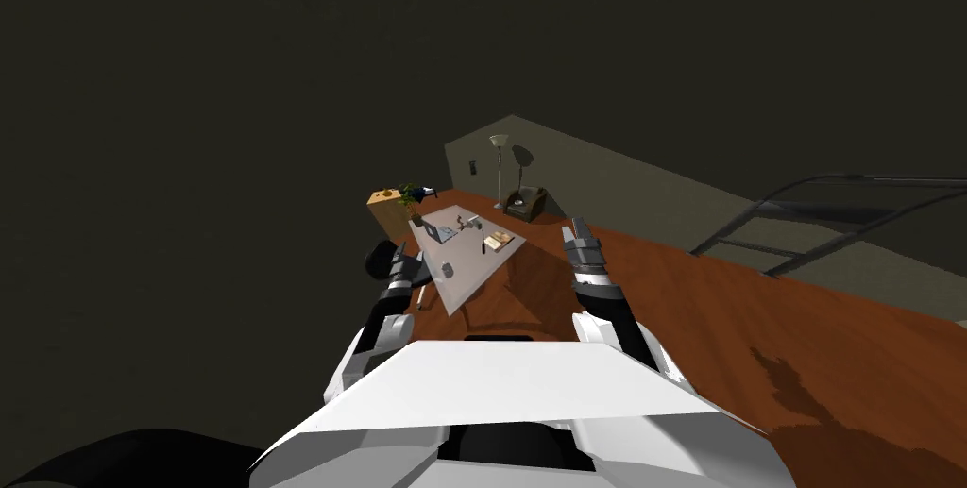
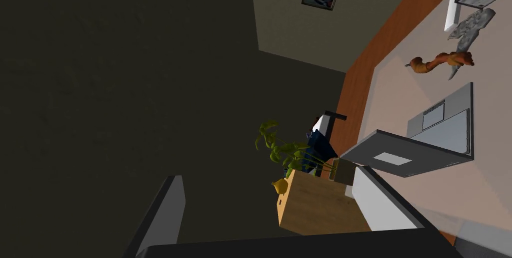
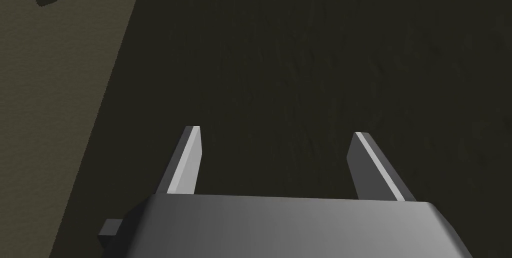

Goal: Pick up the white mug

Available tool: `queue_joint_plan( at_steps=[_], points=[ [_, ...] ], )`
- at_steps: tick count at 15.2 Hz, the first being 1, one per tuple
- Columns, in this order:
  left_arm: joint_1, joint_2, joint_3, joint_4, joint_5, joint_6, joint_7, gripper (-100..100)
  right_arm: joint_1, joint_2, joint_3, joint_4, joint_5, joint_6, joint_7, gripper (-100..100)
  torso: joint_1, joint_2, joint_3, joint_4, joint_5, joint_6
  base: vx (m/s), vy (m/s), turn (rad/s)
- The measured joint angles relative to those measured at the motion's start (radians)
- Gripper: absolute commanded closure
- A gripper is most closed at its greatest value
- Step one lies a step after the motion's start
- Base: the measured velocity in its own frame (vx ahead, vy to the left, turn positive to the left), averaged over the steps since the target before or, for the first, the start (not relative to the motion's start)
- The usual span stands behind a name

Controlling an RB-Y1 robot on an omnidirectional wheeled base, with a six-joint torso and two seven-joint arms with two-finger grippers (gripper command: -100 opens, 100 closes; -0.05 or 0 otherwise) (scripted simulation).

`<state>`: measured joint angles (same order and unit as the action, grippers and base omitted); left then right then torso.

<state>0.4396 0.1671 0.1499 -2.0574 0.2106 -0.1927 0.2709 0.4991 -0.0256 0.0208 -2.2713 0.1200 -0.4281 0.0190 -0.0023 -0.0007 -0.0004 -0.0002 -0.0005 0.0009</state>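
Note:
A small grey mug-like thing point(image 1: 448, 271) stands on the near part of a light grey table point(image 1: 469, 284) ahead of me. My left gripper point(image 1: 410, 254) hovers at the table's left edge, a little left of the mug, and its fingers point(image 2: 167, 209) stand wide open with nothing between them. The left wrist view looks along the table's far part, past a laptop point(image 2: 425, 140). My right gripper point(image 1: 574, 227) is raised to the right of the table over the red-brown floor, open and empty point(image 3: 277, 131), facing a dark wall.
The table also bears the laptop point(image 1: 440, 230), an orange figure point(image 2: 440, 62), a book point(image 1: 499, 241) and a dark pen point(image 1: 421, 297). A wooden cabinet point(image 2: 320, 205) with a plant point(image 2: 280, 147) stands beyond. A floor lamp point(image 1: 499, 147), armchair point(image 1: 525, 202) and black frame point(image 1: 803, 218) stand further off.

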Motion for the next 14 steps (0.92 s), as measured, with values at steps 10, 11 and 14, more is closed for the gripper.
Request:
queue_joint_plan(
  at_steps=[10, 11, 14],
  points=[
    [-0.022, 0.05, 0.087, 0.161, 0.083, 0.189, 0.058, -100, 0.0, 0.0, 0.0, 0.0, 0.0, 0.0, 0.0, 0, 0.001, 0.0, 0.0, 0.0, 0.0, -0.001, 0.017, -0.027, -0.152],
    [-0.022, 0.069, 0.1, 0.182, 0.1, 0.207, 0.069, -100, 0.0, 0.0, 0.0, 0.0, 0.0, 0.0, 0.0, 0, 0.001, 0.0, 0.0, 0.0, 0.0, 0.0, 0.029, -0.02, -0.197],
    [-0.025, 0.075, 0.135, 0.218, 0.128, 0.29, 0.087, -100, 0.0, 0.0, 0.0, 0.0, 0.0, 0.0, 0.0, 0, 0.001, -0.001, 0.0, 0.0, 0.0, -0.001, 0.028, -0.022, -0.187]
  ],
)
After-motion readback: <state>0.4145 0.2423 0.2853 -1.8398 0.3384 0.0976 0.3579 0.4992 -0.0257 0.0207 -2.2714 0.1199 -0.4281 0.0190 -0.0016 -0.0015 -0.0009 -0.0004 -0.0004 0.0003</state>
